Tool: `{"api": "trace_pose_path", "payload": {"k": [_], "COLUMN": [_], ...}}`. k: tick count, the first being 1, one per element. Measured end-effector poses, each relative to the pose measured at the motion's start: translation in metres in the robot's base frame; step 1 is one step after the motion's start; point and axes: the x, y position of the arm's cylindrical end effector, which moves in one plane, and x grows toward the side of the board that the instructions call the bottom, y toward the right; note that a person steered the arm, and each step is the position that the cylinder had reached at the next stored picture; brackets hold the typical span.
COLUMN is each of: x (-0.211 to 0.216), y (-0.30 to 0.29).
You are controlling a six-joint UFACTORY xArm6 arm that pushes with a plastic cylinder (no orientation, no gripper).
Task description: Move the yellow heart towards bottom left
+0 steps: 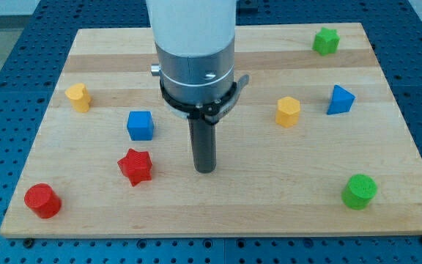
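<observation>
The yellow heart [78, 97] lies near the board's left edge, in the upper left part of the view. My tip [205, 169] rests on the board near the middle, well to the right of and below the heart. A blue cube [141, 125] and a red star [135, 166] lie between my tip and the heart's side of the board. The red star is just left of my tip, with a gap between them.
A red cylinder [42, 201] sits at the bottom left corner. A yellow hexagonal block [288, 111] and a blue triangular block [340, 100] lie at the right. A green star [326, 40] is at the top right, a green cylinder [359, 191] at the bottom right.
</observation>
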Motion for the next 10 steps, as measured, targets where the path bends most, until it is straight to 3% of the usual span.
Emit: {"api": "trace_pose_path", "payload": {"k": [2, 3, 4, 5, 7, 8, 9, 10], "x": [-0.047, -0.103, -0.143, -0.152, -0.166, -0.169, -0.101, -0.082], "y": [0.000, -0.015, -0.052, -0.121, -0.211, -0.225, -0.226, -0.226]}}
